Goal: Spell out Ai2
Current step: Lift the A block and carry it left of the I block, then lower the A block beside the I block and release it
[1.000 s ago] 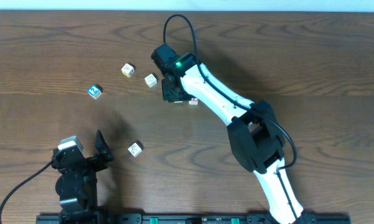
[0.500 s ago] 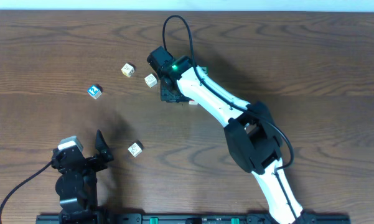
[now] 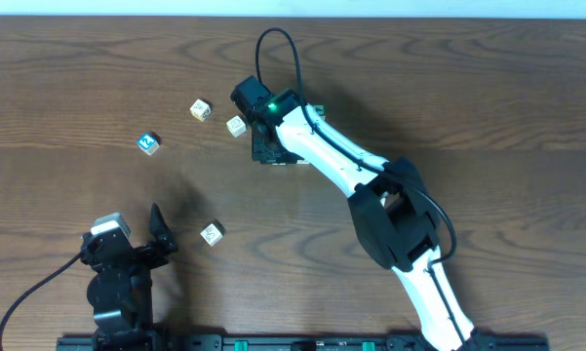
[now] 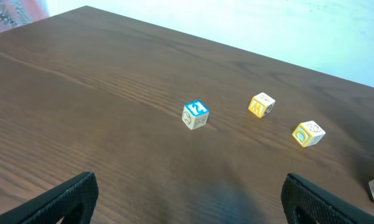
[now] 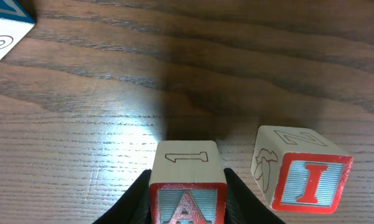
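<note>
My right gripper (image 5: 188, 208) is shut on a red-edged A block (image 5: 188, 186) and holds it on the table. A red-edged I block (image 5: 302, 177) stands just to its right, a small gap apart. In the overhead view the right gripper (image 3: 265, 148) covers both blocks. The blue 2 block (image 4: 195, 115) lies far to the left, also seen from overhead (image 3: 149, 143). My left gripper (image 4: 193, 205) is open and empty at the near left, well short of the 2 block.
Two yellow-faced blocks (image 4: 261, 104) (image 4: 308, 133) lie right of the 2 block, seen from overhead (image 3: 201, 109) (image 3: 236, 126) beside the right gripper. Another pale block (image 3: 212, 233) lies near my left gripper. A teal-edged block (image 5: 6, 28) shows at the right wrist view's corner.
My right gripper has shifted slightly down with the A block in it. The left arm and the loose blocks have not moved.
</note>
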### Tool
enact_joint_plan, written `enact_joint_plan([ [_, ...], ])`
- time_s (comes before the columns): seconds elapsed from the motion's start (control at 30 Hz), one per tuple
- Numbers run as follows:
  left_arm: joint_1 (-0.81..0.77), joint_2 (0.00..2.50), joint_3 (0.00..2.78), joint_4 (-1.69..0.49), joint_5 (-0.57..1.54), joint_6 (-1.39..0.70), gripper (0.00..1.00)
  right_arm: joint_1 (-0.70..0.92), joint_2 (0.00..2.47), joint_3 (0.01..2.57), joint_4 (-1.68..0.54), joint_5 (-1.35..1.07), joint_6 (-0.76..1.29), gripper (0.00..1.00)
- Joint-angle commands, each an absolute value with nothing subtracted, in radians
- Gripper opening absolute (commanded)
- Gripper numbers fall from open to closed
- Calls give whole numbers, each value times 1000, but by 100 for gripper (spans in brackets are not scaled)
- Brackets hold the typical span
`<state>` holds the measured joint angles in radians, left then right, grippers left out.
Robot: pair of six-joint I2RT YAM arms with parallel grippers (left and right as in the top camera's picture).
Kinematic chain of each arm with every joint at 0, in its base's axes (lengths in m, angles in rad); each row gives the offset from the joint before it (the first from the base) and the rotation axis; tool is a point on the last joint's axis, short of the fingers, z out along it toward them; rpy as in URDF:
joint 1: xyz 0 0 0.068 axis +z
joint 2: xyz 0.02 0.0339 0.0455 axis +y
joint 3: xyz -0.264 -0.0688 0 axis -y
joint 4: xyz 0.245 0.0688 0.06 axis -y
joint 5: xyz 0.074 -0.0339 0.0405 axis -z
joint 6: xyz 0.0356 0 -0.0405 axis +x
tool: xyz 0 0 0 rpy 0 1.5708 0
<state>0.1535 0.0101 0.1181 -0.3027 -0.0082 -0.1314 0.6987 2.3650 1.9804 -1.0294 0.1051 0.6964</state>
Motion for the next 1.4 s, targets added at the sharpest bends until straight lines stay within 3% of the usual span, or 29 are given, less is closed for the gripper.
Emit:
enact_joint_plan([
  [0.0, 155, 4, 94, -309, -26, -135, 95, 697, 2376, 1993, -1028, 117, 710, 29],
  [0.43, 155, 4, 94, -309, -26, -135, 95, 693, 2376, 1993, -1014, 157, 709, 29],
  [0.67, 155, 4, 94, -309, -26, -135, 95, 693, 2377, 1993, -1017, 157, 702, 45],
  [1.37, 155, 4, 94, -309, -26, -135, 95, 683, 2403, 1995, -990, 154, 672, 44],
])
